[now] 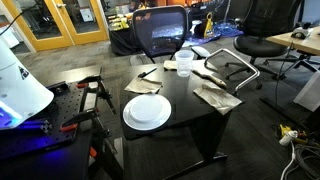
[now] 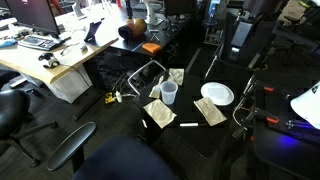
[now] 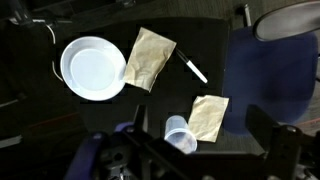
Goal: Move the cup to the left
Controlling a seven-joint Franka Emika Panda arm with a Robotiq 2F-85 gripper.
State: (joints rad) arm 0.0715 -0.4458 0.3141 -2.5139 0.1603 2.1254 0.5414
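The black table [image 1: 190, 125] carries everything. The tool [image 3: 205, 160] shows only as dark, blurred parts along the lower edge of the wrist view, high above the table and touching nothing; its jaws stand fully open. The white plate [image 3: 93, 68] lies flat beside a brown napkin [image 3: 150, 58]. A second napkin [image 3: 208, 117] lies just beside the cup [image 3: 180, 133]. The cup stands upright near the table's edge, its long axis vertical and mouth up, well apart from the plate. A marker [image 3: 193, 69] lies between the napkins.
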